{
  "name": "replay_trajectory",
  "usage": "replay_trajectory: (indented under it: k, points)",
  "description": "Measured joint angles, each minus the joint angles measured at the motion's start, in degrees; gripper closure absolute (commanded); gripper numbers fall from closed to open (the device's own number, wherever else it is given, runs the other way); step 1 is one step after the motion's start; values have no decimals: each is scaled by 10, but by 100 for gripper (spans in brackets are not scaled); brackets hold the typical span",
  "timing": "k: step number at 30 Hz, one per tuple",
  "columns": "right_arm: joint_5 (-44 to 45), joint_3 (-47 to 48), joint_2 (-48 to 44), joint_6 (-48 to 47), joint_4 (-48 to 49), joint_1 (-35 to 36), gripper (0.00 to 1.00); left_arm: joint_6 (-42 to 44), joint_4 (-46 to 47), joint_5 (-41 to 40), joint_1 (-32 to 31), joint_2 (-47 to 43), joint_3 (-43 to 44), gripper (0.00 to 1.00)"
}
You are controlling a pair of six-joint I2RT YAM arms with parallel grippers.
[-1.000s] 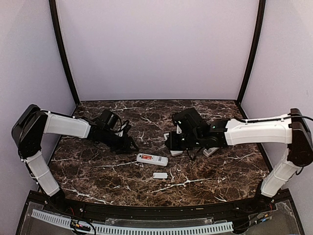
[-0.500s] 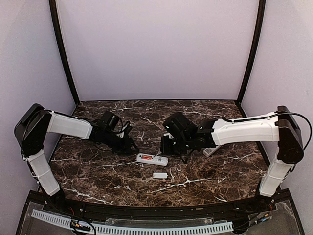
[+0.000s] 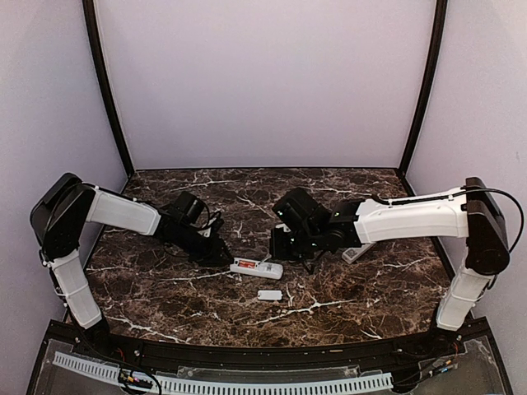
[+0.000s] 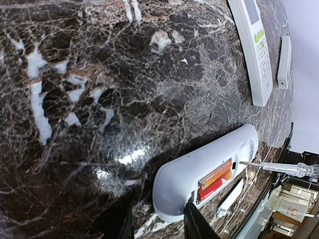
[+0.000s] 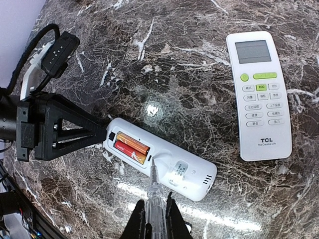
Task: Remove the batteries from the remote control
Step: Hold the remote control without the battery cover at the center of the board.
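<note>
A white remote lies face down with its battery compartment open. Two batteries, one orange and one red, sit side by side in it; they also show in the left wrist view. My left gripper is open at the remote's left end, and one finger touches the remote's side. My right gripper is shut on a clear-handled screwdriver. Its metal tip rests on the remote at the compartment's right edge.
A small flat white cover lies just in front of the remote. A second white remote, face up with green buttons, lies to the right beyond my right arm. Another white object lies past it.
My right arm has moved left, bringing the screwdriver tip to the remote's compartment. My left gripper has slid closer to the remote's left end.
</note>
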Motion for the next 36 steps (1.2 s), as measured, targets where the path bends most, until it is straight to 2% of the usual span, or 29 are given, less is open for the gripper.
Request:
replay_trajectory:
  k: [16, 36]
  points:
    - [2, 0, 0, 8, 1, 0, 100, 1, -1, -4, -9, 5, 7, 65]
    - [3, 1, 2, 10, 14, 0, 100, 3, 6, 1, -16, 17, 15, 72]
